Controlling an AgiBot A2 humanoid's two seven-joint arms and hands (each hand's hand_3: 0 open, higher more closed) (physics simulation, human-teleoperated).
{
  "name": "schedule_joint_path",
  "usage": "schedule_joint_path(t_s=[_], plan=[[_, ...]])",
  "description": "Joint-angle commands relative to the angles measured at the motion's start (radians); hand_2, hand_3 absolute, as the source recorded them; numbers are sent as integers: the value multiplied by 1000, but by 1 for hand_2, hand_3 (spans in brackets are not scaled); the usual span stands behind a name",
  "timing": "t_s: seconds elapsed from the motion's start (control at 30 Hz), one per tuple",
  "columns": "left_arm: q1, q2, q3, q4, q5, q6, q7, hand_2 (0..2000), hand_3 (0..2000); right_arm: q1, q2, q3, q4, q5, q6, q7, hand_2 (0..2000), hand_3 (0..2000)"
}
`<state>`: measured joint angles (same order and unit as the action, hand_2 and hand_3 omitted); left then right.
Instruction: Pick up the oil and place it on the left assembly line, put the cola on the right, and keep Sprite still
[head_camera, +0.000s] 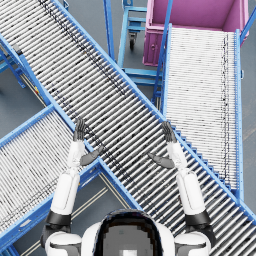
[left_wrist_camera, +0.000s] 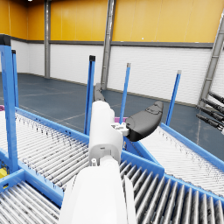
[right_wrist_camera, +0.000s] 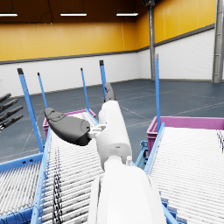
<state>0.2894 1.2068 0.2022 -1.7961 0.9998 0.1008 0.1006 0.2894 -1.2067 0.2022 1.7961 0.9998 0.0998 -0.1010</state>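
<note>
Progress: nothing placed, as far as the views show. No oil, cola or Sprite in any view; where they are cannot be told from here. Judged: the task is at its start, with both pick-ups and both placements left.

Left assembly line (head_camera: 30, 150): bare rollers, blue side rails, nothing on it.

Left hand (head_camera: 80, 145): hovers over the near edge of the centre conveyor (head_camera: 115, 115), just inside its blue rail. Forearm reaches forward from the body. Fingers (head_camera: 79, 131) point away from the robot, thumb turned inward toward the other hand. Fingers spread, holding nothing. The left wrist view agrees: thumb stands apart, nothing against the palm.

Right hand (head_camera: 171, 147): mirrors the left one over the same conveyor, well apart from it. Fingers (head_camera: 167, 131) stretched forward, thumb turned inward, spread and empty. The right wrist view shows the same.

Right assembly line (head_camera: 200, 90): bare rollers, running up to a pink bin (head_camera: 200, 12) at its far end.
</note>
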Motion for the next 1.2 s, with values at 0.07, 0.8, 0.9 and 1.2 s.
schedule_joint_path(t_s=[0.07,0.8,0.9,1.2], plan=[[0,0,0,0,0,0,0,0,0,0,0,0,0,0,0,0,0,0],[251,103,-267,-5,266,-101,-100,0,0,194,-106,-210,28,311,-100,101,0,0],[267,104,-291,0,366,-101,-101,0,0,202,-109,-244,23,411,-100,101,0,0],[270,111,-304,-22,420,-101,-101,0,0,209,-116,-320,-12,466,-100,101,0,0]])
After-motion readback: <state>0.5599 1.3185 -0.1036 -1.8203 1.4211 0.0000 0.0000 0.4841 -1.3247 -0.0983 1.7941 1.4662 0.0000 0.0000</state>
